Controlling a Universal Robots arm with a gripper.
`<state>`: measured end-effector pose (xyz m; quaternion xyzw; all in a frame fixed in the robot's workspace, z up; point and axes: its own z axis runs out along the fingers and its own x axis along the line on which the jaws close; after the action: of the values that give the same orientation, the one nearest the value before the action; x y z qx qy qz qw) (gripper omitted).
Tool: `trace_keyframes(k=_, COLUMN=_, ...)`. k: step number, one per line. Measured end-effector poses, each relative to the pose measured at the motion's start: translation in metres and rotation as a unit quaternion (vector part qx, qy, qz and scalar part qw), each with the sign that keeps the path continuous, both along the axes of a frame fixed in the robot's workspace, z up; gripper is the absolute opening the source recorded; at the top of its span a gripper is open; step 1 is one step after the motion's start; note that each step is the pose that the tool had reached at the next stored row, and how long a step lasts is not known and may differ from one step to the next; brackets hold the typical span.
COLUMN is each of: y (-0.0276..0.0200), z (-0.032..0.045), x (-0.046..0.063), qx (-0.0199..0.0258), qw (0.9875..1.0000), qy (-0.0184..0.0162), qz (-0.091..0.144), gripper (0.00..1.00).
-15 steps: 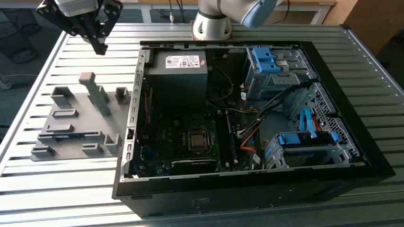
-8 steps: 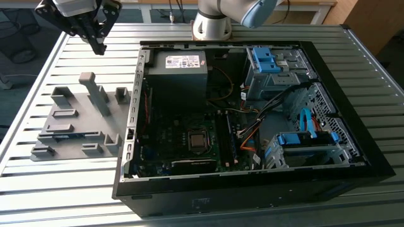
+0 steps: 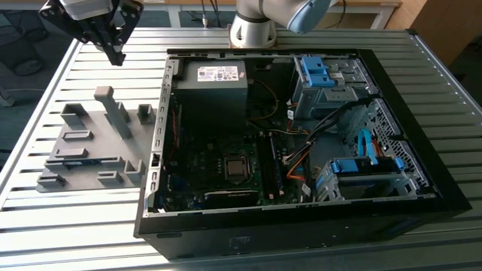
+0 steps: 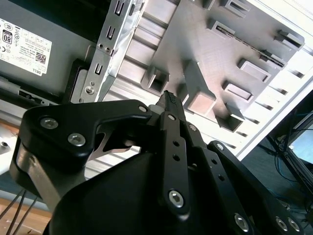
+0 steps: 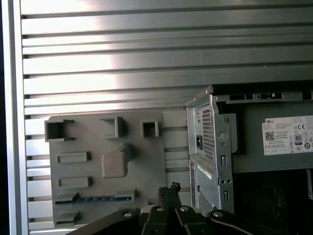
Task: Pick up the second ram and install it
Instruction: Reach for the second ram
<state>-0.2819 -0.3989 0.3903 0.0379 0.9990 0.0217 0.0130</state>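
Note:
The second ram (image 5: pixel 93 199) is a thin blue-green stick lying on edge in a slot of the grey holder plate (image 5: pixel 146 161). In the exterior view the ram (image 3: pixel 75 163) sits at the plate's (image 3: pixel 90 121) near end, on the exterior view's left. My gripper (image 3: pixel 118 57) hangs high over the table past the plate's far end, well away from the ram. Its black fingers (image 5: pixel 168 190) are shut together with nothing between them, and both wrist views show the gripper (image 4: pixel 168 98) pointing down toward the plate.
An open black computer case (image 3: pixel 301 226) lies on the slatted metal table (image 3: pixel 75 226), right beside the plate. Inside are the power supply (image 3: pixel 214 73), the motherboard with its processor socket (image 3: pixel 236 167), cables and blue drive bays (image 3: pixel 362 166). Tall grey blocks (image 3: pixel 113 110) stand on the plate.

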Motion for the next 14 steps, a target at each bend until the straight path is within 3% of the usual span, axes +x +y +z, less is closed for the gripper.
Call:
trace_keyframes(k=3, y=0.0000, z=-0.0001, x=-0.0010, qx=-0.0008, qw=1.0000, qy=0.0000, qz=0.000, gripper=0.11)
trace_keyframes(k=7, y=0.0000, z=-0.0001, x=-0.0010, qx=-0.0116, qw=0.9999, qy=0.0000, qz=0.000, gripper=0.11)
trace_keyframes(k=14, y=0.0001, z=0.0000, x=-0.0033, qx=-0.0121, qw=0.9999, qy=0.0000, qz=0.000, gripper=0.11)
